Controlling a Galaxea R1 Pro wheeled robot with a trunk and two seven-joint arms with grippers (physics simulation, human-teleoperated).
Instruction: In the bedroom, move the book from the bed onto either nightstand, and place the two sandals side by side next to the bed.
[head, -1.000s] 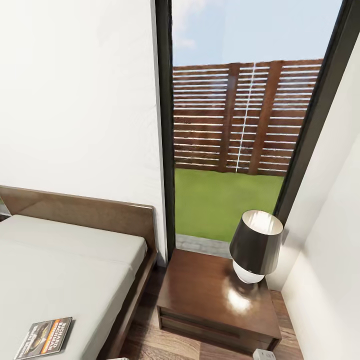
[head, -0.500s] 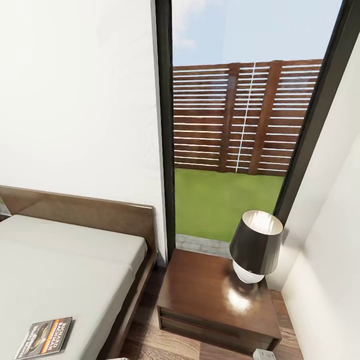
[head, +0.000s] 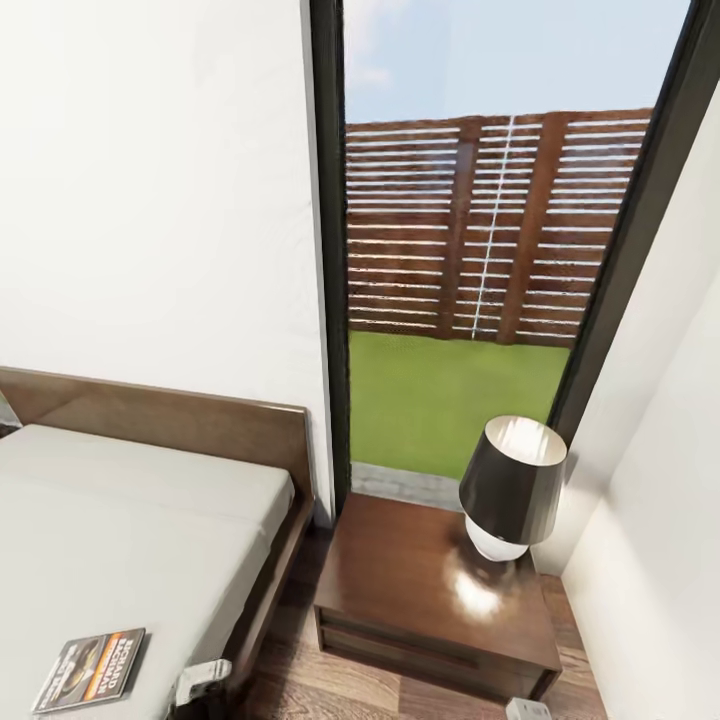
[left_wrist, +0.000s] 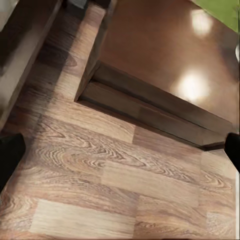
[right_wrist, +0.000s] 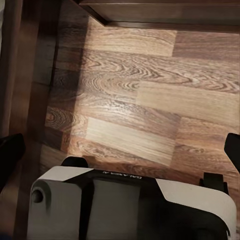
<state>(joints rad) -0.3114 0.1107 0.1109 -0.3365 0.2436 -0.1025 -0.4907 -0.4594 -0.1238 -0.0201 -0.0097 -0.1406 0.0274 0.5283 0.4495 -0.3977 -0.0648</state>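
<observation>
The book (head: 90, 670) lies flat on the off-white mattress of the bed (head: 120, 540), near the mattress's side edge and well away from the brown headboard. Its dark cover faces up, the orange band running across it. Just beside the book, toward the edge of the bed, a pale grey piece of the robot (head: 203, 678) rises over the bed frame (which part of the arm it is cannot be told).

The nightstand (head: 400, 580) stands beside the bed, across a narrow strip of wood-plank floor (head: 300, 690), with its back toward the tall dark-framed window (head: 330, 260). A lamp (head: 510, 488) with a dark shade and a white base sits on the nightstand's glossy top, at the corner farthest from the bed. Beyond the window lie green grass and a slatted wooden fence.

In the left wrist view the left claw (left_wrist: 120, 157) is spread wide — its two dark fingertips (left_wrist: 10, 155) sit at opposite edges of the picture with nothing between them but floor (left_wrist: 115, 185); the nightstand's front and shiny top (left_wrist: 165, 55) lie just ahead. In the right wrist view the right claw (right_wrist: 120, 152) is likewise wide and empty, hanging over the floor (right_wrist: 135, 100), with a white-and-black robot body (right_wrist: 130, 205) below it.
</observation>
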